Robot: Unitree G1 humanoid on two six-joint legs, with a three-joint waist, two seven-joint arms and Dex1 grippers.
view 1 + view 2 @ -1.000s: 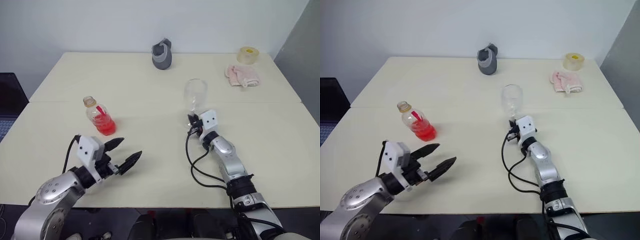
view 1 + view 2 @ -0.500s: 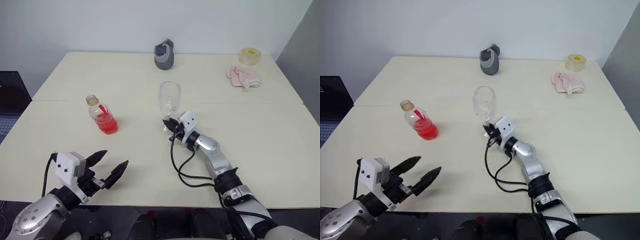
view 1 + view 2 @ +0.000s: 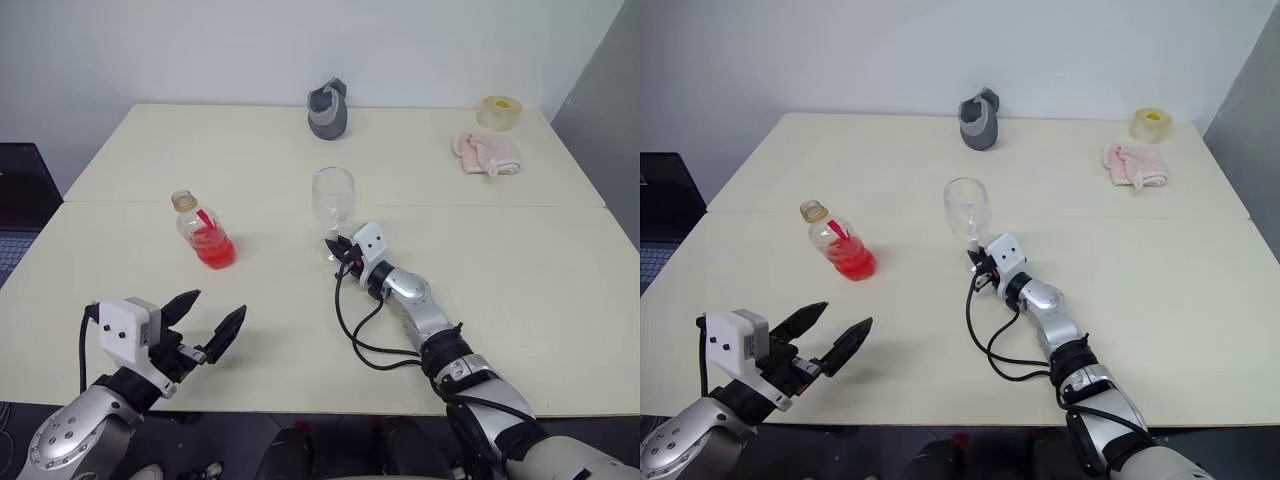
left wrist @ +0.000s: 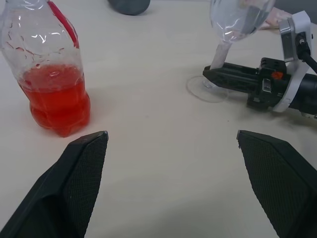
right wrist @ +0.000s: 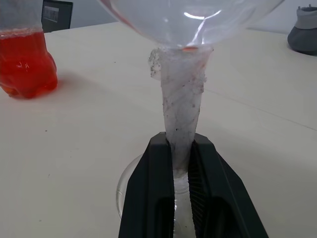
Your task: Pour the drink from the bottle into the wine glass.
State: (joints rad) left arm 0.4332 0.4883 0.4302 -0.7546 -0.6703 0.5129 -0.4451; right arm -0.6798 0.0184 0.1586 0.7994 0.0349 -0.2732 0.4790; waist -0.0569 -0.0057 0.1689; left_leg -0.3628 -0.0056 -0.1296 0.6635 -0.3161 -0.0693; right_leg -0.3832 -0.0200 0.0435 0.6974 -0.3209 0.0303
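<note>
The right gripper point(image 5: 181, 163) clenched the fragile wine glass point(image 3: 333, 200) low on its stem, mid-table. The left gripper point(image 3: 205, 323) gaped; the light, slippery-looking bottle point(image 3: 200, 232), far-left, wanted a body grip.

Bottle point(image 3: 201, 231) left of wine glass point(image 3: 333, 199) on table point(image 3: 520, 260); cup-shaped obj point(image 3: 327, 109) behind glass.

Cream table point(image 3: 250, 160), seam across its middle. Standing on it: bottle point(image 3: 201, 231) of red drink point(image 3: 212, 251), wine glass point(image 3: 333, 207), grey cup point(image 3: 327, 110). Far right corner: pink cloth point(image 3: 485, 152), tape roll point(image 3: 499, 110).
</note>
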